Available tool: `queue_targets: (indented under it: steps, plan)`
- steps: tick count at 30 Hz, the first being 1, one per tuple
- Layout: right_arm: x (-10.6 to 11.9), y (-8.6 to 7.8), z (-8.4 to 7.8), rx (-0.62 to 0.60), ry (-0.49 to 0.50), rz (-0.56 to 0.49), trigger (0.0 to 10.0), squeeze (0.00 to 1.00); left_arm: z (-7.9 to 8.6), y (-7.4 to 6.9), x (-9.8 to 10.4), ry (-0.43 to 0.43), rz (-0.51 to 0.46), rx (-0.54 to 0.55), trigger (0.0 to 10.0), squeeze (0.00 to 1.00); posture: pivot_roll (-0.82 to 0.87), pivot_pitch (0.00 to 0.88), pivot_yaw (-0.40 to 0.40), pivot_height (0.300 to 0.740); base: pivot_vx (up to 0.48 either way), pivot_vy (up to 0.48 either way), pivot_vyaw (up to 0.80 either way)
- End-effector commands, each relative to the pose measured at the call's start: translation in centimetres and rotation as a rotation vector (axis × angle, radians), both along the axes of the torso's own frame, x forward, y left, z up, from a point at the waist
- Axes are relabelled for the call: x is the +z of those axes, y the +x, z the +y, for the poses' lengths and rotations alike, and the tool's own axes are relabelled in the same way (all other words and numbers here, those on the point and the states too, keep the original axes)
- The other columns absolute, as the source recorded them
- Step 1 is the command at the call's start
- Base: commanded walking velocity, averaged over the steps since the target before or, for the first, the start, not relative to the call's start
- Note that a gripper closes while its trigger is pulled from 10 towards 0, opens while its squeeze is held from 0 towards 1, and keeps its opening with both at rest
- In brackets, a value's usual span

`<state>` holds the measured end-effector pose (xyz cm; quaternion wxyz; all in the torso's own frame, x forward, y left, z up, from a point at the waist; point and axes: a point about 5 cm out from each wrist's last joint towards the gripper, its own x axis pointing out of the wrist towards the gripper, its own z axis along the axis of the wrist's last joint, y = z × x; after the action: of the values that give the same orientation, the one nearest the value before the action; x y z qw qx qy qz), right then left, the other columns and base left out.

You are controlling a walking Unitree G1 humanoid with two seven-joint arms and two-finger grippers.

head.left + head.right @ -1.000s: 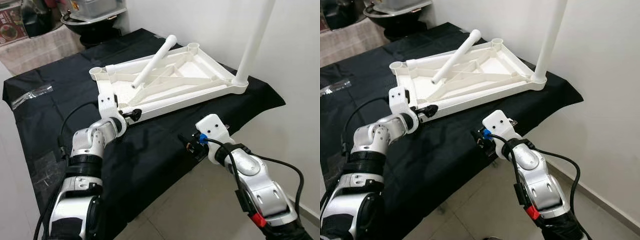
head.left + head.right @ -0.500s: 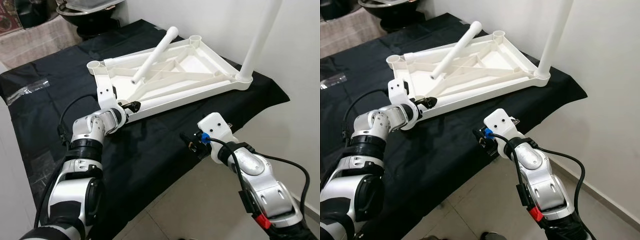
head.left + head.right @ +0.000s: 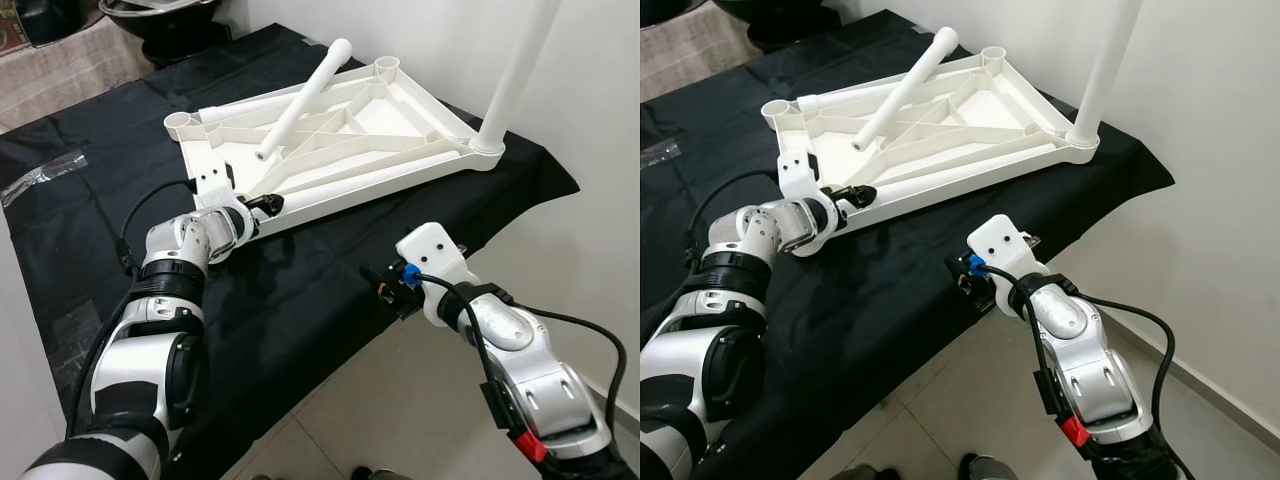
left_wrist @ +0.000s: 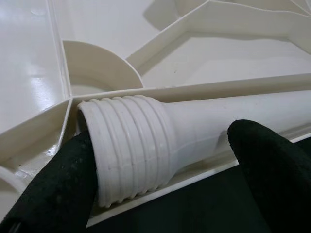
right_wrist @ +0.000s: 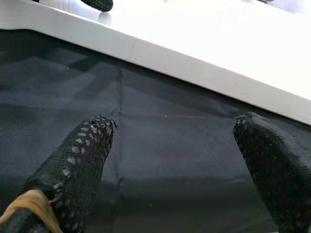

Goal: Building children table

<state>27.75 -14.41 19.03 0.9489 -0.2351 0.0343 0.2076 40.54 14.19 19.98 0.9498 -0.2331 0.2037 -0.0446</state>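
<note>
A white tabletop [image 3: 428, 112] lies upside down on the black cloth [image 3: 300, 290]. One white leg [image 3: 515, 70] stands upright in its near right corner socket. A second leg [image 3: 305, 95] lies slanted across the ribs. A third leg [image 3: 350, 190] lies along the near rim. My left gripper [image 3: 263, 203] is open, with a finger on each side of that leg's threaded end [image 4: 126, 145]. One black finger [image 4: 53, 189] touches the threads. My right gripper [image 3: 378, 283] hovers open over the cloth near the table's front edge, nothing between its fingertips [image 5: 87, 145].
A clear plastic bag [image 3: 40, 172] lies on the cloth at the far left. A dark pot [image 3: 170, 12] stands behind the table. A white wall runs along the right. Tiled floor [image 3: 400, 420] lies below the cloth's hanging front edge.
My left gripper has reached forward to the near leg's threaded end and now straddles it. The camera has shifted a little. The right arm has barely moved.
</note>
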Motion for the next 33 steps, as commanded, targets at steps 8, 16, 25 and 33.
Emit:
queue_targets:
  steps: [8,16,25,33]
  plan:
    - [0.3,-0.2,0.1,0.003,0.013,0.005,10.0,0.0,0.7,0.0,-0.7,-0.043,0.051,-0.013,0.0,0.0,-0.19,0.192,0.007,0.74,0.0,0.0,0.0]
    - [0.7,-0.3,0.4,0.009,0.022,-0.002,10.0,0.0,1.1,-0.1,-1.4,-0.092,0.075,-0.009,0.0,0.0,-0.19,0.189,0.009,0.74,0.0,0.0,0.0]
    - [0.9,-0.3,0.6,0.016,0.024,-0.006,10.0,0.0,2.1,-0.7,-2.8,-0.165,0.106,0.01,0.0,0.0,-0.19,0.185,0.006,0.74,0.0,0.0,0.0]
    - [2.2,-0.1,1.0,0.035,0.06,-0.064,10.0,0.0,4.7,-1.7,-2.4,-0.342,-0.026,0.033,0.0,0.0,-0.19,0.173,-0.002,0.74,0.0,0.0,0.0]
